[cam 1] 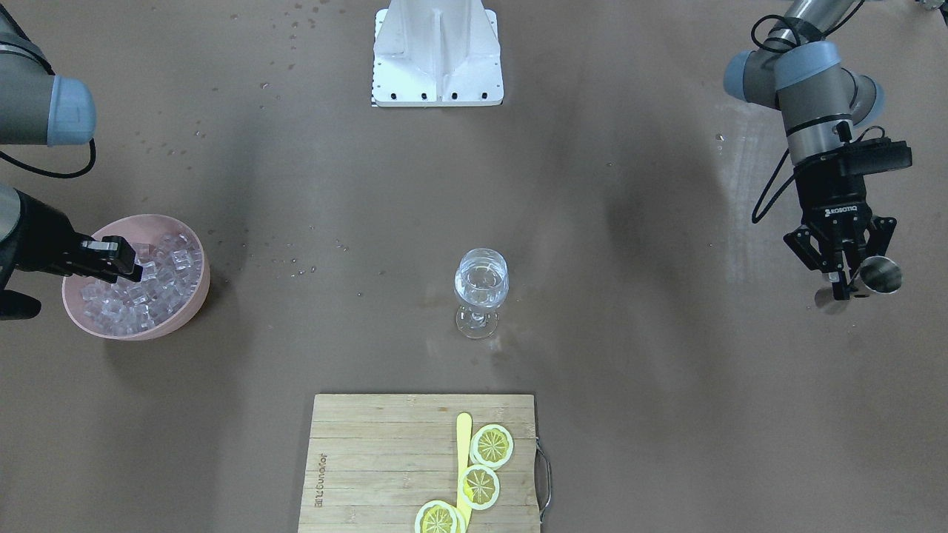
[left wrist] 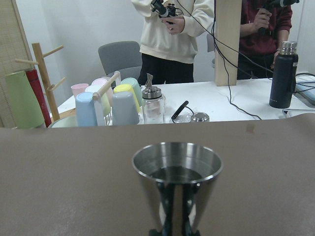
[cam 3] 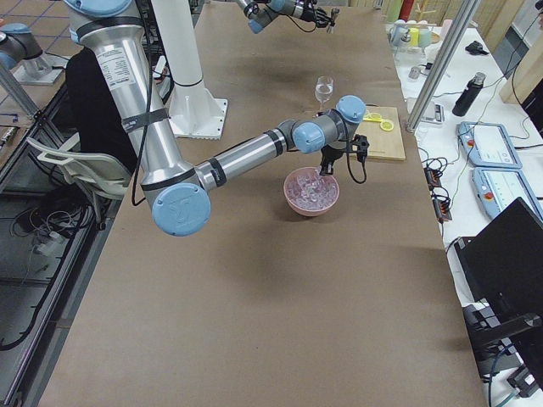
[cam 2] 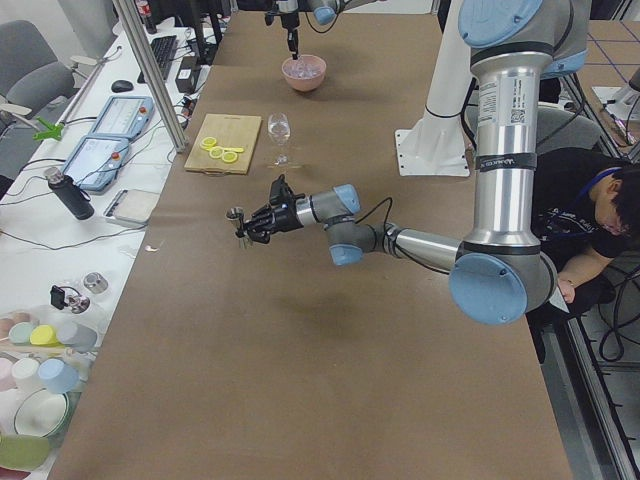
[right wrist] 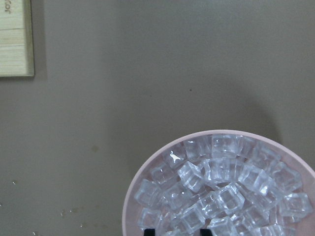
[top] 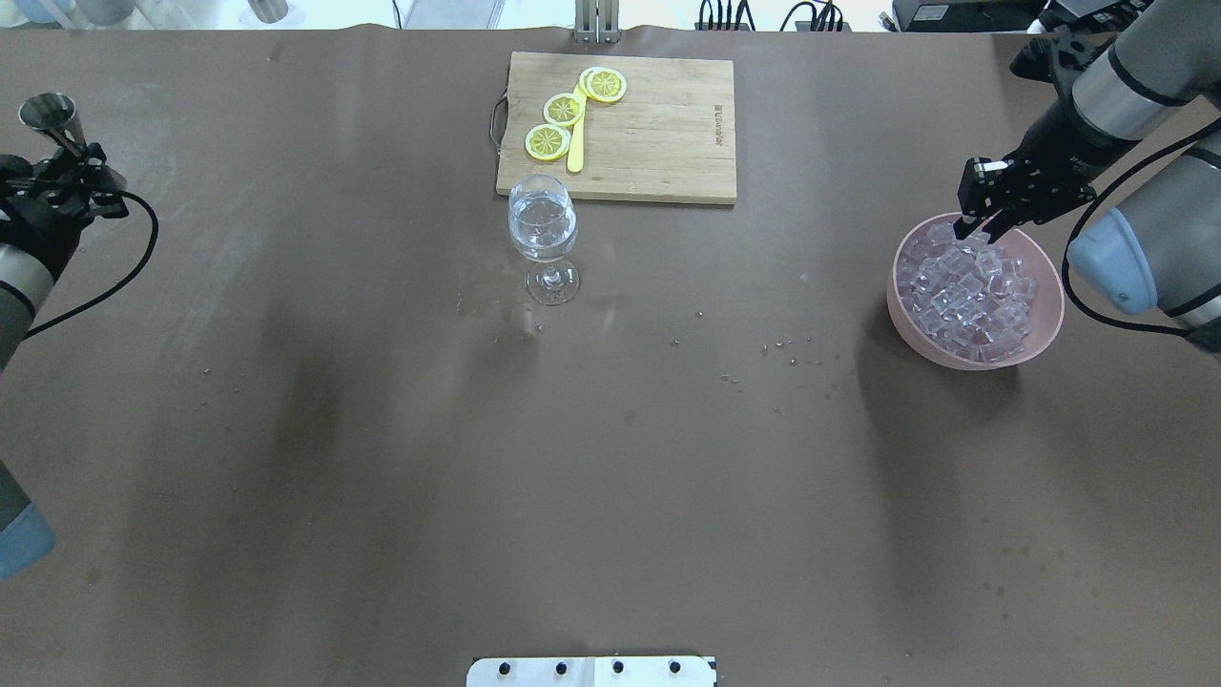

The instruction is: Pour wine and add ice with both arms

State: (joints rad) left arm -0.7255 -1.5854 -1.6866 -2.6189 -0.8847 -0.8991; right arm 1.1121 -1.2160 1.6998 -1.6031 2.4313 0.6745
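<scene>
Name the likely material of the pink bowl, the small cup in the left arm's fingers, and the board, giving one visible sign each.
Bowl: probably plastic; even matte pink, thin wall.
Cup: metal, likely stainless steel; polished, with mirror-like reflections.
Board: wood, possibly bamboo; pale glued strips with grain, matte.

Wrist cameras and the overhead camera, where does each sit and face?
Overhead: above the table, looking forward, down; left gripper and right gripper show.
Left wrist: looks level across the table past its metal cup.
Right wrist: looks straight down on ice in the pink bowl; fingertips at bottom edge.
Shared: overhead shows cup and bowl too.
</scene>
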